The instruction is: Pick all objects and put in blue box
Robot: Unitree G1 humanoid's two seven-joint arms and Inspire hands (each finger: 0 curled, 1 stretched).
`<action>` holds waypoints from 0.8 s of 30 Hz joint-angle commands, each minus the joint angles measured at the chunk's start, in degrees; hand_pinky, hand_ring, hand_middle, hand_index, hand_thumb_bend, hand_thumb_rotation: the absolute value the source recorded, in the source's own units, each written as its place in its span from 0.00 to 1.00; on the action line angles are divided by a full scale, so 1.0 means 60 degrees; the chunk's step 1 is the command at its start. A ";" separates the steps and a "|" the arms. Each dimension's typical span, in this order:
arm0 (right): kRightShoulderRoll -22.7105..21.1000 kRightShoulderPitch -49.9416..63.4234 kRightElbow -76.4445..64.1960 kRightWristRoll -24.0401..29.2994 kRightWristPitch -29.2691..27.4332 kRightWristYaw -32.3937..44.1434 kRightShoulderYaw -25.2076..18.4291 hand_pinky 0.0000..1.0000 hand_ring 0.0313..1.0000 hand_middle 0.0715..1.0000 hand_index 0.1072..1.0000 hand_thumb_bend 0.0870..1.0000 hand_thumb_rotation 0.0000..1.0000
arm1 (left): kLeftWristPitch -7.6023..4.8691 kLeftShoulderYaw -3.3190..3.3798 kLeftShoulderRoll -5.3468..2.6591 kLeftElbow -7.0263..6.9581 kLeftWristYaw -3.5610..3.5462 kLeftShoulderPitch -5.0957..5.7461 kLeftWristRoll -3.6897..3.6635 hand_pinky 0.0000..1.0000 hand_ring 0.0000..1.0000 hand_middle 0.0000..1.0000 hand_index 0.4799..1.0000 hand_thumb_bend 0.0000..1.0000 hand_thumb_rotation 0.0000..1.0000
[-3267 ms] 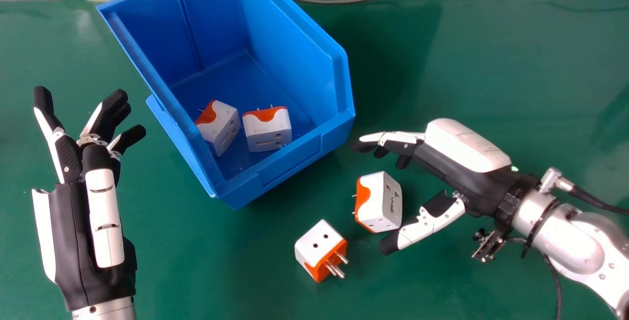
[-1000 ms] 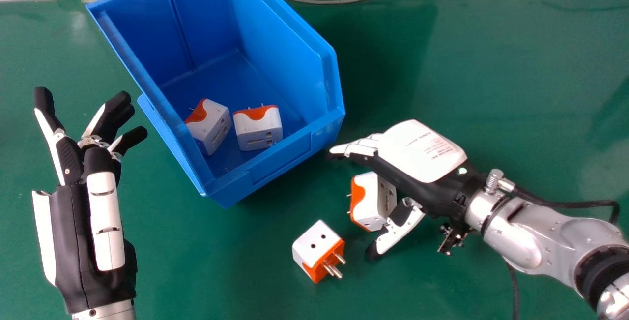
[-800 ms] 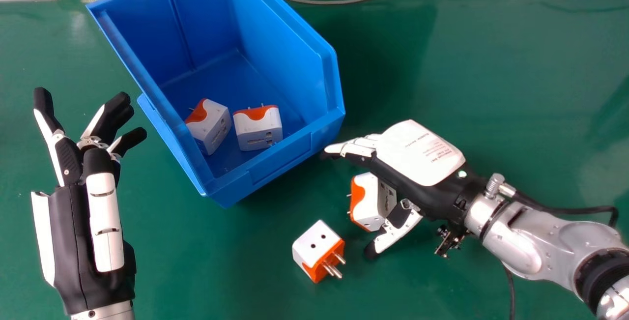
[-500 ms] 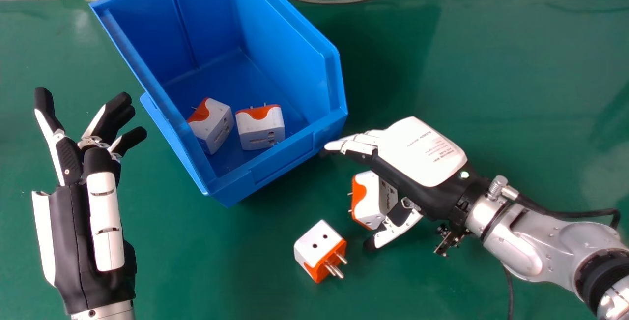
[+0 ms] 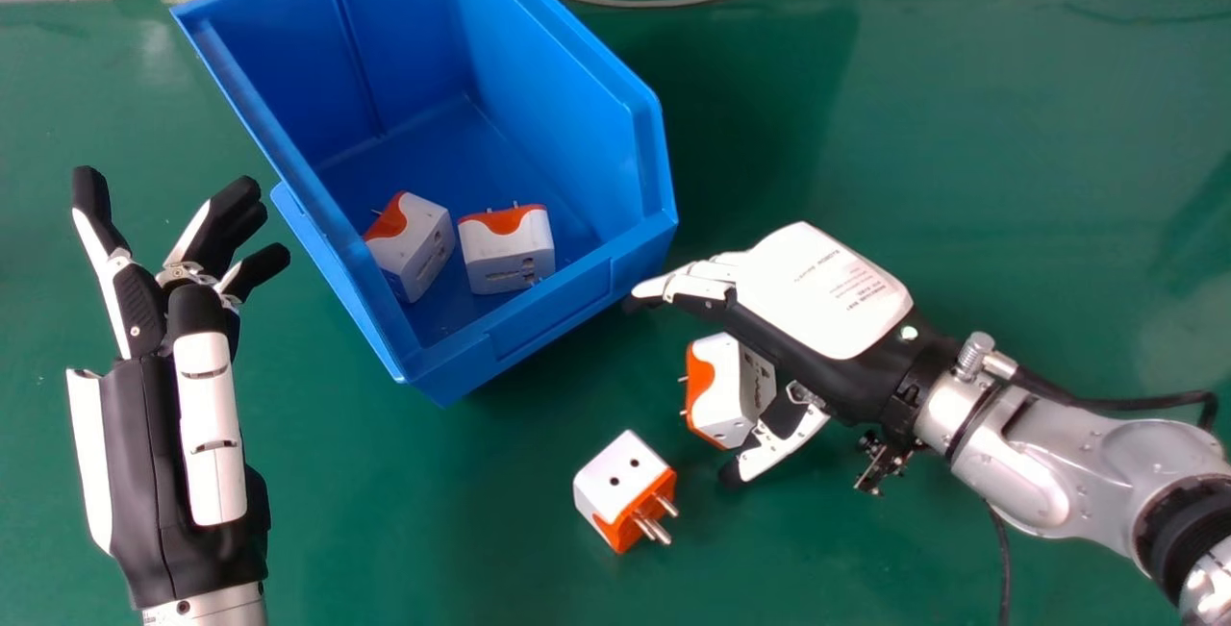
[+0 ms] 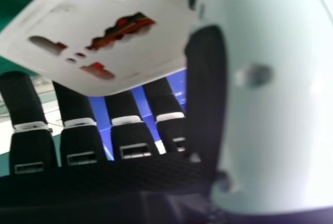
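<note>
One adapter under my right hand, spread wide, presumably to straddle it before pinching; box just beyond hand, likely for short carry.

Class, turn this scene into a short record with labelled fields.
Container: blue box on green table
Inside box: left plug adapter, right plug adapter
Outside box: near plug adapter, clear of both hands; far plug adapter, partly under right hand
Right hand: open, thumb beside far plug adapter
Left hand: open, at head view's left
</note>
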 commanded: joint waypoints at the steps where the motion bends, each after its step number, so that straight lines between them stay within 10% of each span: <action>1: -0.0139 -0.0273 -0.0206 0.0085 -0.0086 0.0050 -0.0052 0.36 0.39 0.43 0.44 0.48 0.00 | -0.0204 0.0054 0.0062 -0.0115 0.0008 0.0010 0.0041 0.78 0.85 0.84 0.63 0.49 0.92; 7: -0.0197 -0.0309 -0.0241 0.0192 -0.0101 0.0345 -0.0145 0.36 0.39 0.43 0.44 0.48 0.00 | -0.0087 0.0074 0.0004 -0.0284 0.0160 0.0079 0.0202 0.76 0.84 0.84 0.63 0.49 0.92; 24: -0.0211 -0.0230 -0.0384 0.0578 -0.0229 0.0944 -0.0398 0.31 0.35 0.43 0.44 0.48 0.00 | -0.0131 0.0011 0.0043 -0.0235 0.0169 0.0086 0.0124 0.76 0.84 0.84 0.63 0.48 0.93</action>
